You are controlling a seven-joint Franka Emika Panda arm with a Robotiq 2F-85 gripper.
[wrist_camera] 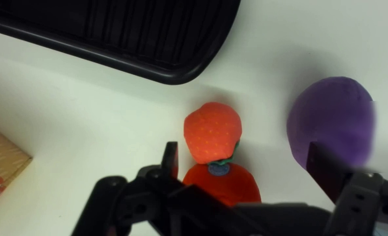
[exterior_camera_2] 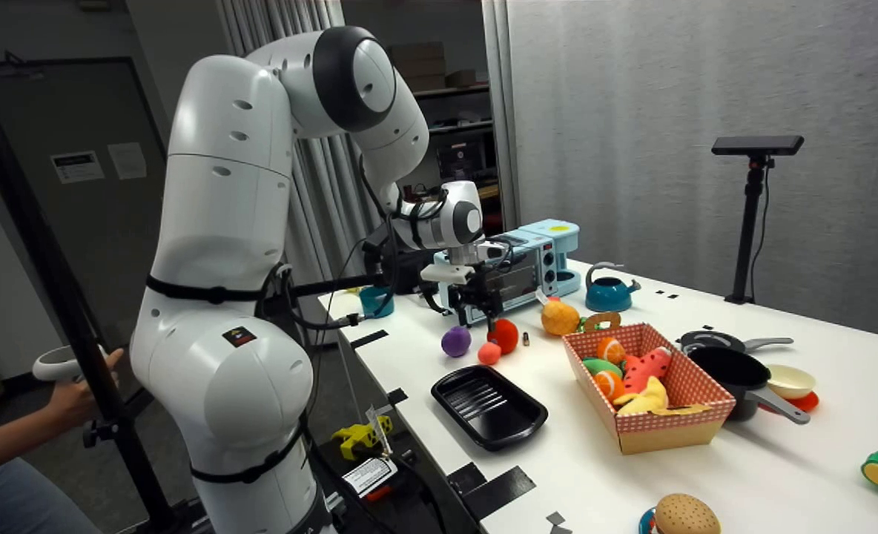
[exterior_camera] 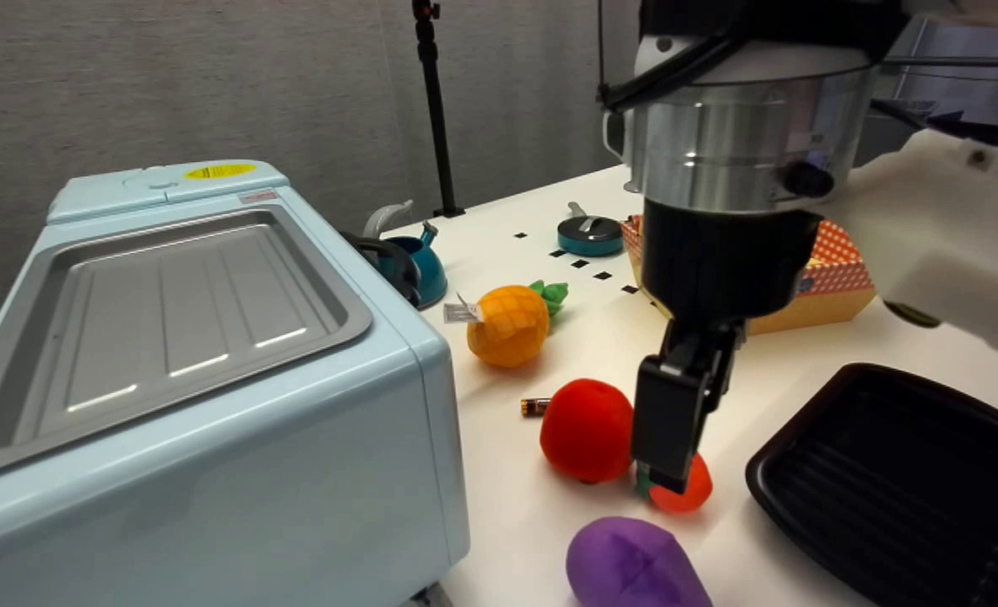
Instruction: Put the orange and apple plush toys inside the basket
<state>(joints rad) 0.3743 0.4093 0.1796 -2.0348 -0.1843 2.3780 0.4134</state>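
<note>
Red plush apple [exterior_camera: 587, 431] is sitting on the table [exterior_camera_2: 583, 475] just beside the orange-red plush [wrist_camera: 212, 132]; above, the gripper [wrist_camera: 242, 152] is hanging spread, probably leaving room for grasping one for the basket [exterior_camera_2: 667, 439].

- In an exterior view, basket [exterior_camera_2: 665, 437] right of centre on the counter [exterior_camera_2: 595, 467], toy fruit [exterior_camera_2: 645, 371] in it
- Tray [exterior_camera_2: 489, 406] lower centre, left of the basket
- Strawberry plush [exterior_camera_2: 489, 353] behind the tray, just beside the apple plush [exterior_camera_2: 507, 335]
- Eggplant plush [exterior_camera_2: 455, 341] left of them, pineapple plush [exterior_camera_2: 558, 317] right
</note>
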